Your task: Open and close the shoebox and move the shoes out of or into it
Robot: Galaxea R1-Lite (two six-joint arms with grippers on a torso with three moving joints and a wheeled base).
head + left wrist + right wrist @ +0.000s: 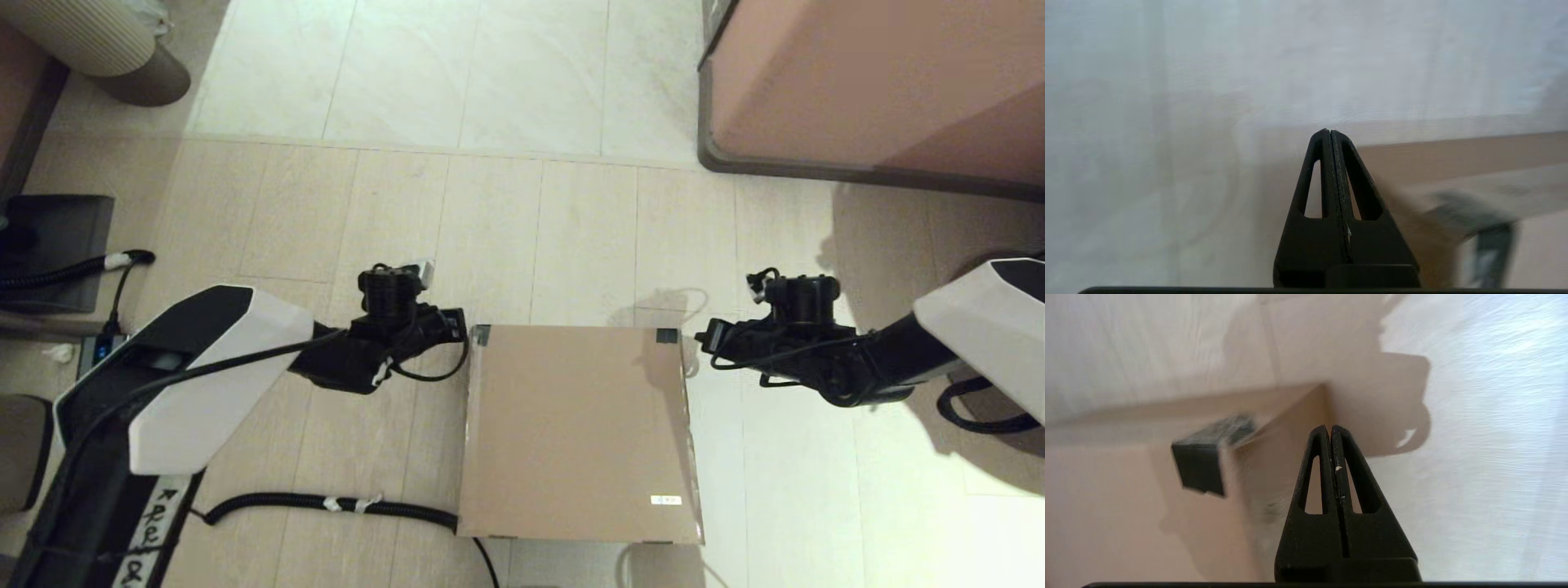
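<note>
The brown cardboard shoebox [575, 433] lies on the floor with its lid closed, black tape [482, 333] on its two far corners and a small white sticker [665, 500] near the front right. My left gripper [461, 327] is shut and empty just beside the far left corner. In the left wrist view that gripper [1329, 131] sits next to the taped corner [1490, 232]. My right gripper [704, 339] is shut and empty beside the far right corner. In the right wrist view it [1329, 428] is close to the box's side, near the tape [1202, 465]. The shoes are out of view.
A large pinkish-brown furniture block [873, 82] stands at the back right. A black corrugated cable [343, 506] runs along the floor to the box's front left corner. A dark flat base [53, 245] and a ribbed beige object [90, 33] stand at the left.
</note>
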